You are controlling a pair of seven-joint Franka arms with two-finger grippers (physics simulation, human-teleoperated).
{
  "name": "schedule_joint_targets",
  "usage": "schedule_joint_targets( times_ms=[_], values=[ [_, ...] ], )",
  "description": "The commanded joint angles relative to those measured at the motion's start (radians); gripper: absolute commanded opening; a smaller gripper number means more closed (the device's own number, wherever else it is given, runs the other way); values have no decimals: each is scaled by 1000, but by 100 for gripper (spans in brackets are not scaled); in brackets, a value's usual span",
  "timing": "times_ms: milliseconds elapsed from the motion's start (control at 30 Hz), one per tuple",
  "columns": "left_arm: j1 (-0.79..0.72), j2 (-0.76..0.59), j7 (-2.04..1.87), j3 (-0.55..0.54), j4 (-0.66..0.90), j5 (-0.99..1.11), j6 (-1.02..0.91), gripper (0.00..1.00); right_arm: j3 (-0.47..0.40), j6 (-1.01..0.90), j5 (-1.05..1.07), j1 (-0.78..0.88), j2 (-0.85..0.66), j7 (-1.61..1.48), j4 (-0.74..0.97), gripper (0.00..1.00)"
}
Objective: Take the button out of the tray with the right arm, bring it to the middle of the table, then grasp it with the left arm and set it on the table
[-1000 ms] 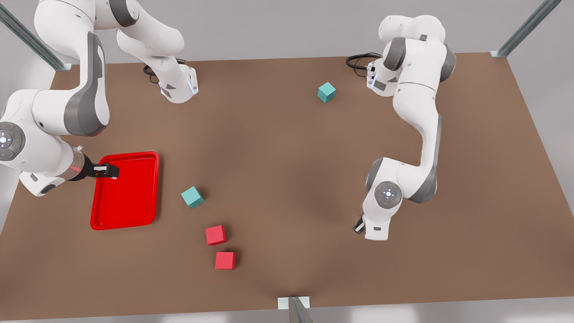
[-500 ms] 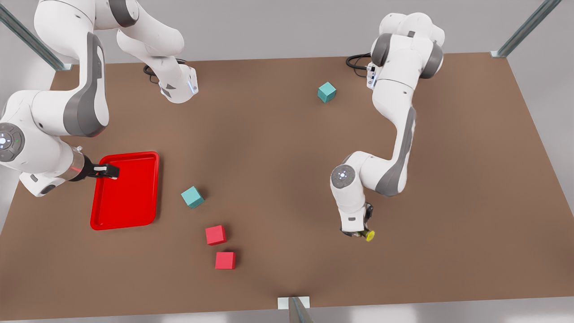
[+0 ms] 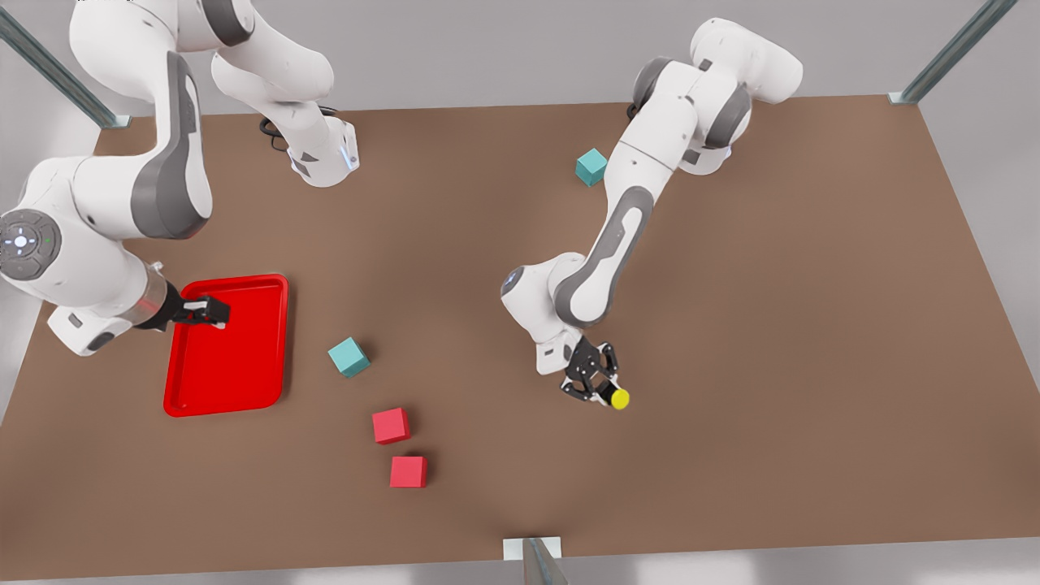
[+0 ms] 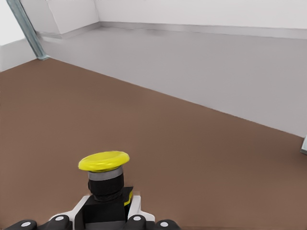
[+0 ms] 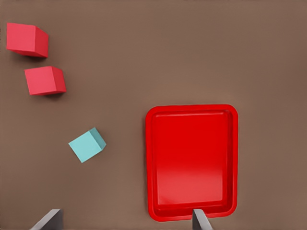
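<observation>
Two red cubes [image 3: 391, 425] [image 3: 408, 471] just apart, teal cube [image 3: 348, 357] nearby (second teal cube [image 3: 591, 166] well apart, far side).

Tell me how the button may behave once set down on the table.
The button, clamped at its black body by the left tool, looks rigid. Its wide yellow cap over a narrower neck suggests top-heaviness; it may tip if released tilted. On its side, the round cap could roll across the table.

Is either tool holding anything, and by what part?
The left tool grips the button by its black body; the right tool holds nothing.
</observation>
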Motion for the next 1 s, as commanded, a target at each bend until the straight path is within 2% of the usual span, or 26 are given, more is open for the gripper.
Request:
schedule_joint_targets(
  times_ms=[0,267,633,967],
  values=[
    [-5,8,-645,1,1,61,-43,33,-2,31,3,-16,6,5,3,100],
    [-49,69,-605,1,-19,208,-135,33,-8,64,50,-10,52,-5,2,100],
    [-105,143,-611,1,-22,251,-221,33,1,73,62,-21,69,-7,52,100],
    [-123,189,-631,1,-37,263,-222,33,1,124,61,-13,89,-7,51,100]
  ],
)
